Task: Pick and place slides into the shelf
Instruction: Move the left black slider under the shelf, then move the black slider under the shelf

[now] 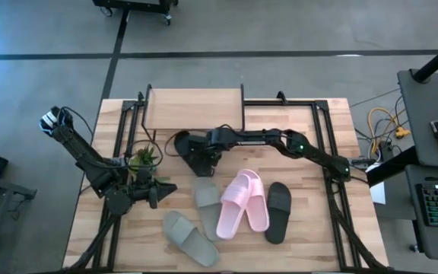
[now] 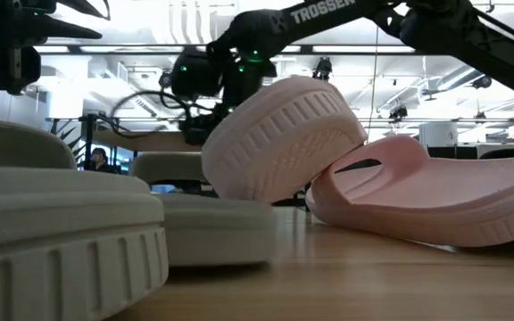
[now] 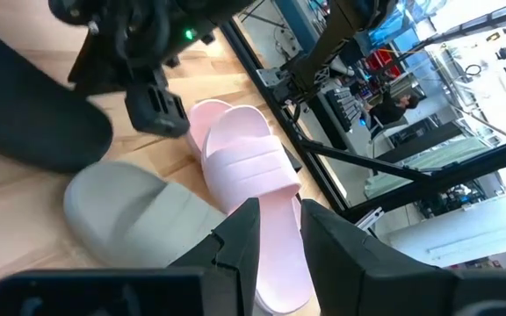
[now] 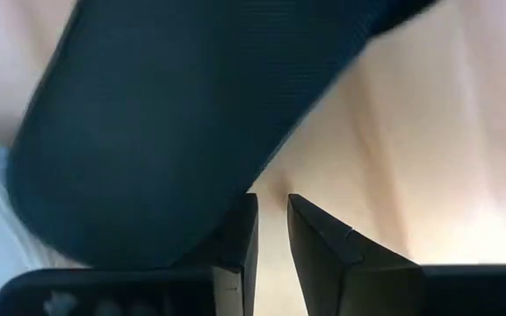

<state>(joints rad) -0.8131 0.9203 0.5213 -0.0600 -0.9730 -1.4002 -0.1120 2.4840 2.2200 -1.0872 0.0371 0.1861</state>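
1. The right gripper (image 1: 196,156) reaches across the table to just in front of the shelf (image 1: 194,109). Its fingers (image 4: 240,241) stand only a narrow gap apart, with a black slide (image 4: 174,114) right at their tips; I cannot tell whether they clamp it.
2. That black slide (image 1: 191,146) is just in front of the shelf, not on it.
3. The left gripper (image 1: 166,189) waits raised near the table's left side, fingers (image 3: 240,246) a little apart with nothing between them.
4. Just beyond those left fingertips lie a grey-green slide (image 3: 134,211) and the pink pair (image 3: 244,167).
5. The pink pair (image 1: 242,202) overlap each other mid-table, with the second black slide (image 1: 278,211) beside them and another grey-green slide (image 1: 190,237) nearer the front edge.
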